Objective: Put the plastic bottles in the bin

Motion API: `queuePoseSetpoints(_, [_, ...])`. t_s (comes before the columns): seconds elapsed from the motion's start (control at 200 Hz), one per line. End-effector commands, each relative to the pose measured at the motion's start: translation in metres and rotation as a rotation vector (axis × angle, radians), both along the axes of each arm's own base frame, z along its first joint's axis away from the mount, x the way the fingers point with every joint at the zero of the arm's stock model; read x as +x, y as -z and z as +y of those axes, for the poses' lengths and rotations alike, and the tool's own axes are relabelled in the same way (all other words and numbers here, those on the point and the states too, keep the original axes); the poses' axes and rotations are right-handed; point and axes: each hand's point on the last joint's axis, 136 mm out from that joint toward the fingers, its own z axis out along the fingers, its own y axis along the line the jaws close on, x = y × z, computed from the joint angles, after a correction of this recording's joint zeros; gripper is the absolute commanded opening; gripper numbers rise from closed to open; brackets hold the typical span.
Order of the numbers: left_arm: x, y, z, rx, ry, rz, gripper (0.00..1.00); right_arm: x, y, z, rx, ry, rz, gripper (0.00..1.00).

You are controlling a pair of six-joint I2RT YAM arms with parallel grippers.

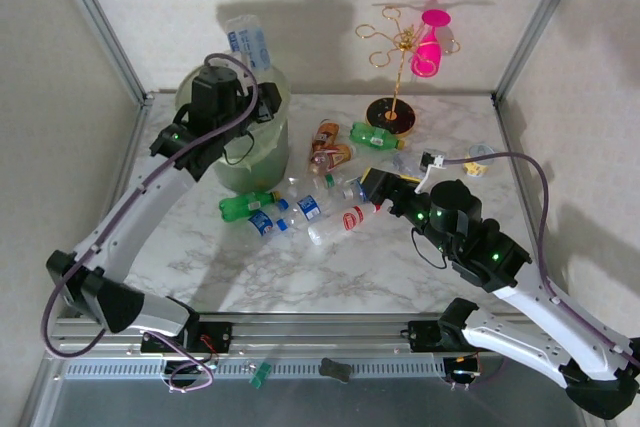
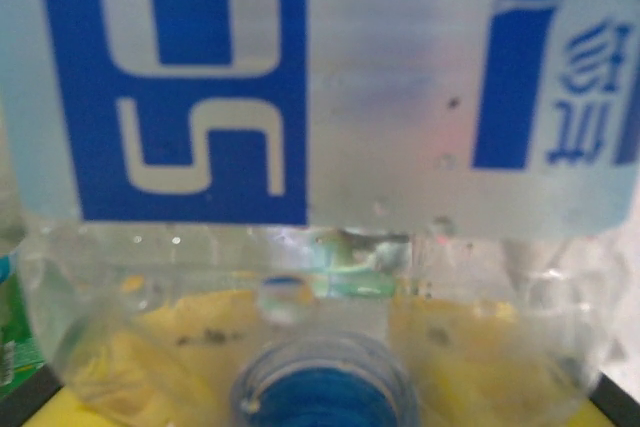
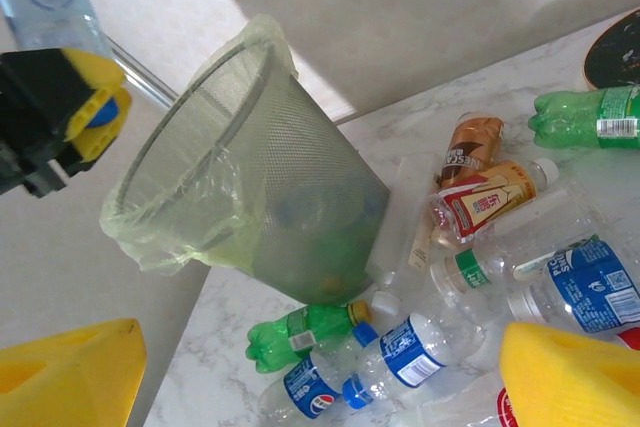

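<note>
Directly over the mouth of the bin, the left gripper is closed narrow on a clear bottle with a blue-and-white label. The bottle's body sticks up past the fingers, so letting go should drop it into the liner beneath. Just ahead of and below the right gripper, whose yellow fingers stand wide with nothing between them, the other bottles lie scattered on the marble tabletop near the bin's foot; it seems poised to take the next one
</note>
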Motion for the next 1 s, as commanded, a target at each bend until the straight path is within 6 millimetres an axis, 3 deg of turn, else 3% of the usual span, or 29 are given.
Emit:
queuePoseSetpoints(0.0, [0.018,0.005,0.023,-0.011,-0.120,0.028,0.00,0.002,0.005,-0.006,-0.038,0.029,-0.011,0.91])
queuePoseSetpoints(0.305, [0.058,0.069,0.045,0.005,-0.223,0.160,0.00,0.007,0.011,-0.004,-0.068,0.039,-0.009,0.91])
queuePoseSetpoints(0.456, [0.065,0.104,0.055,-0.030,-0.228,0.240,0.00,0.009,0.014,-0.009,-0.085,0.068,-0.004,0.92])
queuePoseSetpoints(0.611, [0.067,0.123,0.058,-0.052,-0.241,0.290,0.03,0.010,0.016,-0.009,-0.096,0.073,-0.008,0.92])
queuePoseSetpoints(0.701, [0.069,0.130,0.059,-0.076,-0.241,0.319,0.16,0.011,0.018,-0.009,-0.098,0.074,-0.005,0.92])
queuePoseSetpoints(0.856, [0.070,0.130,0.060,-0.077,-0.240,0.326,0.50,0.012,0.020,-0.011,-0.099,0.089,0.004,0.92])
queuePoseSetpoints(0.931, [0.069,0.126,0.061,-0.076,-0.243,0.315,0.60,0.012,0.020,-0.012,-0.100,0.094,0.005,0.92])
queuePoseSetpoints(0.996, [0.068,0.123,0.061,-0.076,-0.245,0.310,0.62,0.011,0.018,-0.013,-0.094,0.095,0.003,0.92])
